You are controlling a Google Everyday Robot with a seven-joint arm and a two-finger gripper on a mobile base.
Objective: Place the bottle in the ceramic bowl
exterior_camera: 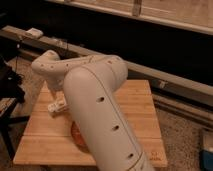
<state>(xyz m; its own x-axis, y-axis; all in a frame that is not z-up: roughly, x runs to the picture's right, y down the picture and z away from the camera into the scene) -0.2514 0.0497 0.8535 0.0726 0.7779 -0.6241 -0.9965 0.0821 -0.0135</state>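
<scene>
Cannot tell open from closed at the jaws of the gripper (58,94), hanging low under the bent white wrist at the left side of the scene. Directly beneath: small white elongated bottle (58,106), lying flat and slightly askew on the left part of the pale wooden plank surface (137,112); perhaps touching the jaws, hard to make out. Not in the bowl, but near it and apart from it. Closer to the near edge: a sliver of round glossy orange-red ceramic bowl (75,135), mostly hidden behind the bulky white robot arm (100,120) rising from the lower right. Beyond the surface: long pale ledge (165,75) against a dark wall.
</scene>
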